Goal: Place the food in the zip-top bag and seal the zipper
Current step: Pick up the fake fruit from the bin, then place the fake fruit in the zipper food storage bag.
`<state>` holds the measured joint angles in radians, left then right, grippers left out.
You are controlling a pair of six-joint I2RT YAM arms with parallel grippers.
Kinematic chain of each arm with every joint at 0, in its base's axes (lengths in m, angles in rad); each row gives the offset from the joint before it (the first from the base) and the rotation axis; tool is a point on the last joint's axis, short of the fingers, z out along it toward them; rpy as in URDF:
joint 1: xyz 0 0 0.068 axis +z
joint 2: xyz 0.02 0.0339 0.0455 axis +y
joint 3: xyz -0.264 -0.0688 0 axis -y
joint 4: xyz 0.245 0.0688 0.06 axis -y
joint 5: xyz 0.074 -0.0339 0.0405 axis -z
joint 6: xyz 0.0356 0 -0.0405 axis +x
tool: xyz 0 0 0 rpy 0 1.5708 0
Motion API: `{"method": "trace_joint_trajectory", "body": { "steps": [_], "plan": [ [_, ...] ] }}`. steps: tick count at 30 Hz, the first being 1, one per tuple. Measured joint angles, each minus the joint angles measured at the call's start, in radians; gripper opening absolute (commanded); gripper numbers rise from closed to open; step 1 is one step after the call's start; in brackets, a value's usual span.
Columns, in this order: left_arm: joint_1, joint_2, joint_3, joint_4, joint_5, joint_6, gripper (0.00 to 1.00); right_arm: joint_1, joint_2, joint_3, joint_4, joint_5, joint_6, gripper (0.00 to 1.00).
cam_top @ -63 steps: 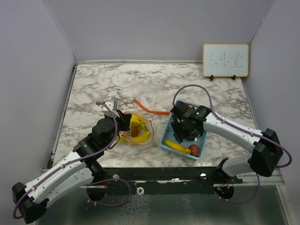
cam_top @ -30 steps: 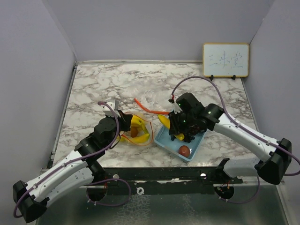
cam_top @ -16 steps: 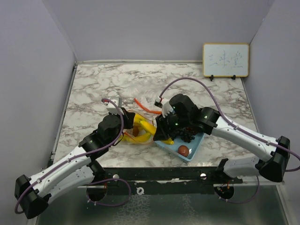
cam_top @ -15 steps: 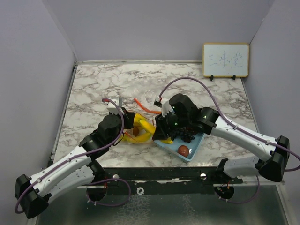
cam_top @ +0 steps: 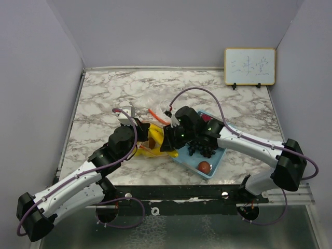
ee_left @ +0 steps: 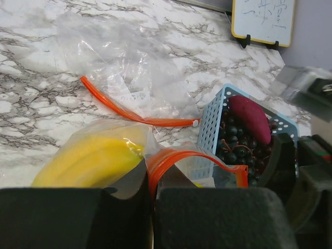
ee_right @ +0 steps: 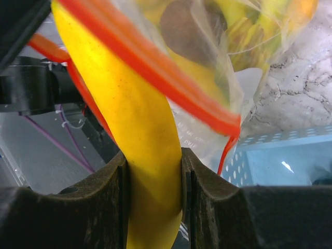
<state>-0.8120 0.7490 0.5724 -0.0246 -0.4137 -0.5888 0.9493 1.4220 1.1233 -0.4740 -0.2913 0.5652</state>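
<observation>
The clear zip-top bag (cam_top: 149, 149) with an orange zipper rim (ee_left: 193, 155) lies at centre front. My left gripper (ee_left: 150, 193) is shut on that rim and holds the mouth up. Yellow bananas (ee_left: 91, 155) and a brown round piece (ee_right: 187, 23) lie inside the bag. My right gripper (ee_right: 154, 199) is shut on one yellow banana (ee_right: 140, 135), whose tip is at the bag's mouth, under the orange rim (ee_right: 155, 67). In the top view this gripper (cam_top: 169, 142) is just right of the bag. Dark grapes (ee_left: 236, 150), a magenta piece (ee_left: 250, 118) and a small red fruit (cam_top: 204, 166) sit in the light blue basket (ee_left: 211, 122).
A second flat clear plastic sheet (ee_left: 119, 57) with an orange strip (ee_left: 124, 111) lies just behind the bag. A small whiteboard (cam_top: 249, 66) stands at the back right. Purple walls close in the marble table (cam_top: 114, 93) on three sides.
My right gripper has lifted a banana out of the basket and carried it left to the bag's mouth. The left gripper has shifted slightly back with the rim still held.
</observation>
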Motion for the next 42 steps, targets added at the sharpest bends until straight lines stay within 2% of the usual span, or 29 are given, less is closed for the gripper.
{"method": "trace_joint_trajectory", "body": {
  "steps": [4, 6, 16, 18, 19, 23, 29, 42],
  "plan": [
    [0.000, 0.000, -0.003, -0.003, -0.003, 0.009, 0.00, 0.017, 0.054, 0.004, -0.004, 0.055, 0.006, 0.03],
    [0.000, -0.003, -0.004, 0.002, -0.007, 0.013, 0.00, 0.020, 0.069, 0.013, -0.030, 0.098, 0.007, 0.08],
    [0.000, 0.013, -0.004, 0.018, 0.005, 0.023, 0.00, 0.036, 0.202, 0.154, -0.111, 0.278, 0.005, 0.22],
    [0.000, 0.024, -0.004, 0.024, 0.013, 0.022, 0.00, 0.041, 0.204, 0.161, -0.111, 0.291, 0.006, 0.28],
    [0.000, 0.030, -0.005, 0.033, 0.022, 0.019, 0.00, 0.046, 0.204, 0.166, -0.108, 0.297, 0.006, 0.35],
    [0.000, 0.053, -0.010, 0.066, 0.051, 0.008, 0.00, 0.056, 0.199, 0.168, -0.080, 0.303, 0.004, 0.43],
    [0.000, 0.070, -0.014, 0.084, 0.074, -0.004, 0.00, 0.069, 0.173, 0.168, -0.069, 0.307, -0.020, 0.99],
    [0.000, 0.075, -0.008, 0.074, 0.074, -0.003, 0.00, 0.084, -0.087, 0.098, -0.025, 0.253, -0.090, 1.00]
  ]
}}
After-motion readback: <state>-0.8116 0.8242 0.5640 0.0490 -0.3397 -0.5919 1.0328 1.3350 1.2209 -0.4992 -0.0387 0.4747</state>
